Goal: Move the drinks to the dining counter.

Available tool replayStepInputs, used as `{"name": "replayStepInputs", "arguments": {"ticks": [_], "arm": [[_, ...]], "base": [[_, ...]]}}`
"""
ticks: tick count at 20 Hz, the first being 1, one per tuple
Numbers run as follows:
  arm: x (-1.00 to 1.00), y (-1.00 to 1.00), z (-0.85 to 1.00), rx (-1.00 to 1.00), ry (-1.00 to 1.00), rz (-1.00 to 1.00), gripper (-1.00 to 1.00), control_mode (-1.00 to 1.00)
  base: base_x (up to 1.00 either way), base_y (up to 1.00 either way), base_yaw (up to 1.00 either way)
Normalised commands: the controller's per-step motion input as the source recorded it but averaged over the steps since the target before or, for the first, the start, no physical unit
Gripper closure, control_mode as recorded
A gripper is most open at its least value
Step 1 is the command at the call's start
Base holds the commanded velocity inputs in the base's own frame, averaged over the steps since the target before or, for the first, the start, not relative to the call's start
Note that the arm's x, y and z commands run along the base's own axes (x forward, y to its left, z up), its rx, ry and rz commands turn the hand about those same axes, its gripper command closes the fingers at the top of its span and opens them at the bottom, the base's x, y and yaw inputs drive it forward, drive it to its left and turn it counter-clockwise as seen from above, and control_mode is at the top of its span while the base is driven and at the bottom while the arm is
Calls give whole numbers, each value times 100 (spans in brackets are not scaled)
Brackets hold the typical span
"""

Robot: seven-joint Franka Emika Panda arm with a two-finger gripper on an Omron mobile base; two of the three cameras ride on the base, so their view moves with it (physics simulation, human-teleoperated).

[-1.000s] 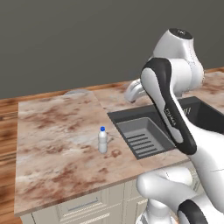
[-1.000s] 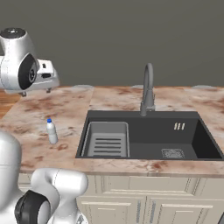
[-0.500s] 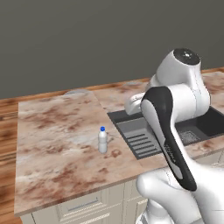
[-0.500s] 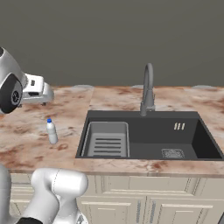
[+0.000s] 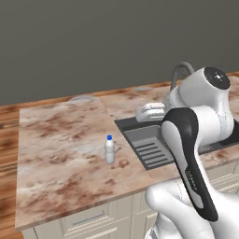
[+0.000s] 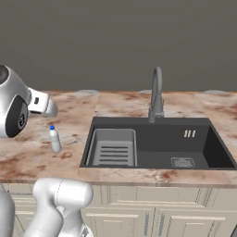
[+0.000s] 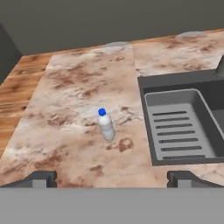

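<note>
One drink, a whitish-clear bottle with a blue cap [image 5: 109,150] [image 6: 54,139] [image 7: 105,124], stands upright on the dining counter [image 5: 56,154] [image 6: 28,157] [image 7: 78,87], a little left of the sink. My gripper [image 7: 112,178] is open and holds nothing; its two dark fingertips [image 7: 41,178] stand wide apart, with the bottle ahead of them and well clear. In the base views the gripper [image 5: 148,112] [image 6: 46,105] hovers above the counter near the sink's left end.
A dark sink basin [image 6: 185,143] with a grey ribbed rack [image 5: 149,147] [image 7: 179,127] and a curved faucet [image 6: 156,95] lies right of the bottle. Wooden floor [image 5: 7,140] runs past the counter's left end. Pale drawer fronts [image 6: 139,203] are below.
The arm has folded down and the hand has dropped lower over the counter. The bottle has stayed in place.
</note>
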Motion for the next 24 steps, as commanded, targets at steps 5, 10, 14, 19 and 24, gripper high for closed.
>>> {"name": "replayStepInputs", "arguments": {"ticks": [5,10,14,19,24], "arm": [[-6,-6,0,3,-1,-3,-100,100],[0,0,0,0,0,0,-100,100],[0,0,0,0,0,0,-100,100],[0,0,0,0,0,0,-100,100],[0,0,0,0,0,0,-100,100]], "base": [[-37,-33,-34],[-44,-23,-76],[-21,-39,-76],[0,-52,-73],[0,-24,-84]]}}
